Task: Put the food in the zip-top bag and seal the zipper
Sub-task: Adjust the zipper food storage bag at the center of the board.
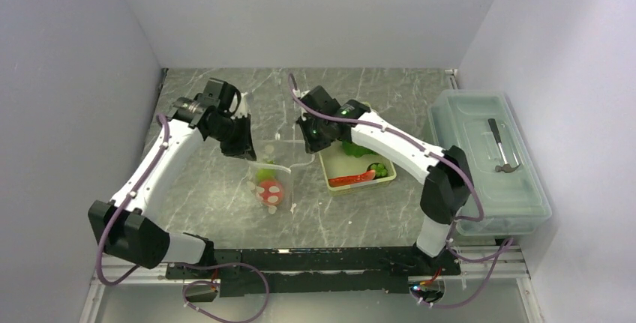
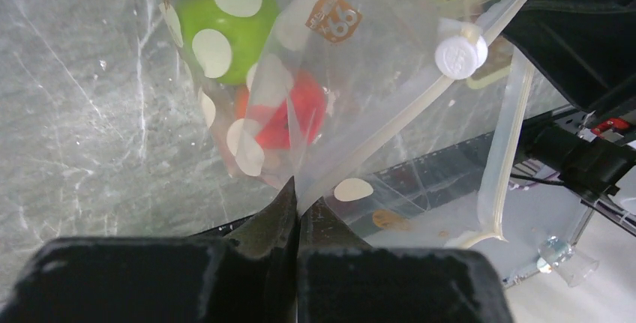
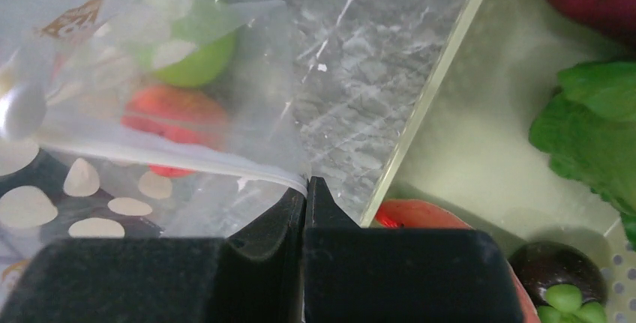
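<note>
The bag (image 1: 271, 184) stands mid-table, mouth up, just left of the basket (image 1: 327, 173), with the green fruit (image 2: 221, 27) and red ball (image 2: 289, 109) inside. The left gripper (image 2: 298, 207) and right gripper (image 3: 306, 188) are both clenched on its zipper (image 2: 397, 119) edge. Filling looks partway done. Next, one gripper must let go and fetch the lettuce (image 3: 592, 121). Only the wrist views show each pinch; only the top view shows both arms.

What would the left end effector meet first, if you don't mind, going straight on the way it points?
The left end effector is shut on the clear white-dotted plastic bag; straight ahead, the orange-red toy ball inside probably comes first, depth unclear.
</note>
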Tool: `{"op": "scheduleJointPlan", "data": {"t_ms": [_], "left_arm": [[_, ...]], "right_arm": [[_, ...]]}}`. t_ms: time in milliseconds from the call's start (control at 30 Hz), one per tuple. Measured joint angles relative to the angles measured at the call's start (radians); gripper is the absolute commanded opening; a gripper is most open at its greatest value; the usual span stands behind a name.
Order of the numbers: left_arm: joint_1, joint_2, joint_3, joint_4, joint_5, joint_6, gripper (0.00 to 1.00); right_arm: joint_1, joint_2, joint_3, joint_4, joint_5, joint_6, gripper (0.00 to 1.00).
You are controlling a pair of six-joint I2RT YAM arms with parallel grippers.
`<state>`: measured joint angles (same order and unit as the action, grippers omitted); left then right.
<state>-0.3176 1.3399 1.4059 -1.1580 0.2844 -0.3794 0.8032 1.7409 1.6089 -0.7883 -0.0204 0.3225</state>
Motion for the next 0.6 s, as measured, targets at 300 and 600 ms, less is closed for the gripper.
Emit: {"op": "scheduleJointPlan", "data": {"t_ms": [300, 600], "left_arm": [[0.000, 0.024, 0.102, -0.040, -0.014, 0.005, 0.08], [0.001, -0.078, 0.234, -0.082, -0.031, 0.021, 0.08]], "right_arm": [[0.003, 0.015, 0.049, -0.020, 0.005, 0.002, 0.00], [0.026, -0.096, 0.164, -0.031, 0.064, -0.001, 0.00]]}}
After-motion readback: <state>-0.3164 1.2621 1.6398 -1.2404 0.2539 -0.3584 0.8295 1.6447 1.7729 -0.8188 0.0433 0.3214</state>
